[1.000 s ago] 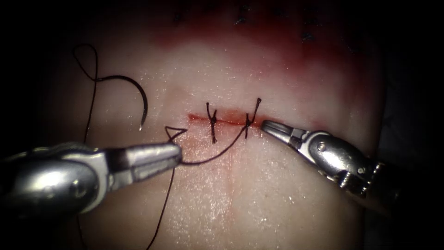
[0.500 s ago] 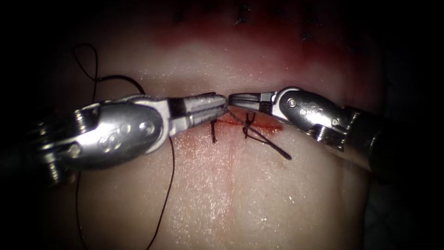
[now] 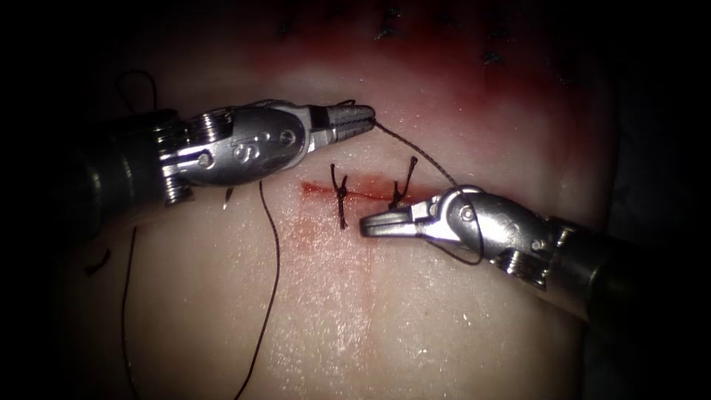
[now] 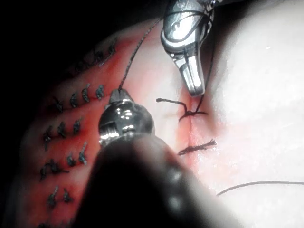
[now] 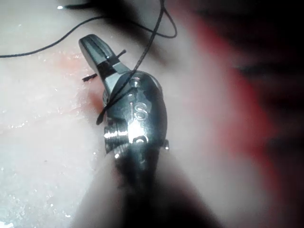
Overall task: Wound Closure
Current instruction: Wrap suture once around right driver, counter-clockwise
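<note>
Your left claw (image 3: 363, 118) is closed on the thread (image 3: 415, 152) above the cut (image 3: 363, 194), toward its left end. That strand runs down and loops around your right claw (image 3: 374, 224), which sits closed and holds nothing, just below the cut. The needle (image 3: 228, 196) lies free on the tissue (image 3: 355, 311), left of the cut, mostly behind your left tool. Two stitches (image 3: 340, 194) already cross the cut; the knot on the right one looks unfinished.
</note>
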`<state>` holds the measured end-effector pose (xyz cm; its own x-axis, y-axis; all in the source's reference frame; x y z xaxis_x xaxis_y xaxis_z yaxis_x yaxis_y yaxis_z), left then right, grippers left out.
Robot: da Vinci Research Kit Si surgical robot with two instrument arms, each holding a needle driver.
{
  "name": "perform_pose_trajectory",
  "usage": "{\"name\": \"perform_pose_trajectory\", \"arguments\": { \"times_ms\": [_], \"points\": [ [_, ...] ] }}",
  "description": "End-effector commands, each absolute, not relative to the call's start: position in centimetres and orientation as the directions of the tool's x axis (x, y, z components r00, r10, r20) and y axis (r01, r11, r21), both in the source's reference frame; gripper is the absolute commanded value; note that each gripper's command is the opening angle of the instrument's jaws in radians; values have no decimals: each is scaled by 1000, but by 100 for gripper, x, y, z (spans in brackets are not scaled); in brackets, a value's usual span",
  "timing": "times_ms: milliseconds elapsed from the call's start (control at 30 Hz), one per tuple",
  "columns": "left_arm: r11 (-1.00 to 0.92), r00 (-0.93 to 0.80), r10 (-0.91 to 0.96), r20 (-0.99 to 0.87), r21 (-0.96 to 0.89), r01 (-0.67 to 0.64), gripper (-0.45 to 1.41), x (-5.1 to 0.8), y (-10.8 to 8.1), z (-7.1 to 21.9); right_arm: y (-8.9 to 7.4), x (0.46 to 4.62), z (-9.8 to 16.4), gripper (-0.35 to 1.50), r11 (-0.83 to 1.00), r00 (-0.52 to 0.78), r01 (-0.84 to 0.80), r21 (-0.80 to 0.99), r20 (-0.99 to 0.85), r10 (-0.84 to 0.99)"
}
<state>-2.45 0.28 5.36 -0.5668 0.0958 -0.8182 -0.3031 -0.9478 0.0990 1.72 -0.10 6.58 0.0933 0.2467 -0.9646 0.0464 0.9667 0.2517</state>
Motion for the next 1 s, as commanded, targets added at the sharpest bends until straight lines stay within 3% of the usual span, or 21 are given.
{"name": "perform_pose_trajectory", "arguments": {
  "times_ms": [33,200,600,633,667,700,733,1000],
  "points": [
    [-948,-568,106,-817,90,-306,-35,-254,29,553,-16,181,665,-35,963,37,35,268,-963,267],
    [-950,-580,127,-804,71,-305,-35,-268,8,589,-21,184,664,-35,931,-183,-105,351,-926,329],
    [-952,-564,126,-816,59,-299,-35,-267,-15,594,-4,169,649,-35,789,-278,-428,440,-895,348],
    [-953,-564,124,-816,61,-296,-35,-269,-18,595,-4,169,649,-21,763,-267,-458,455,-890,371],
    [-954,-565,125,-816,59,-295,-35,-273,-24,596,-4,170,649,29,721,-257,-504,476,-879,401],
    [-955,-569,122,-814,61,-291,-35,-275,-28,597,-5,170,649,57,692,-256,-527,493,-869,424],
    [-954,-570,122,-812,62,-293,-35,-277,-34,599,-6,170,650,74,654,-254,-552,517,-851,459],
    [-952,-571,131,-810,58,-301,-35,-282,-57,604,-10,160,652,71,537,-231,-641,548,-805,546]
  ]
}}
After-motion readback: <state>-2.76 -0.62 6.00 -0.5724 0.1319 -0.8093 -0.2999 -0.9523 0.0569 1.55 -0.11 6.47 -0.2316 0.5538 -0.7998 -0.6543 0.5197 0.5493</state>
